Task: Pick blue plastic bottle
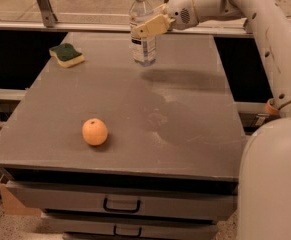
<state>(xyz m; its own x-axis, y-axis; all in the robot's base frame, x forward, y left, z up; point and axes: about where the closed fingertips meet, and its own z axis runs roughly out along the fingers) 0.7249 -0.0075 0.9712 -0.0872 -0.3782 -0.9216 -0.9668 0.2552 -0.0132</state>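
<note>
The blue plastic bottle [143,50] is clear with a white cap and a label band. It is held upright just above the far middle of the grey table [135,109]. My gripper [141,29] reaches in from the right on the white arm and is shut around the bottle's upper body. One pale finger [153,26] crosses the front of the bottle; the other is hidden behind it.
An orange [95,132] lies at the front left of the table. A green and yellow sponge [67,54] lies at the far left. Drawers [121,204] sit under the table's front edge. The robot's white body [272,184] fills the right foreground.
</note>
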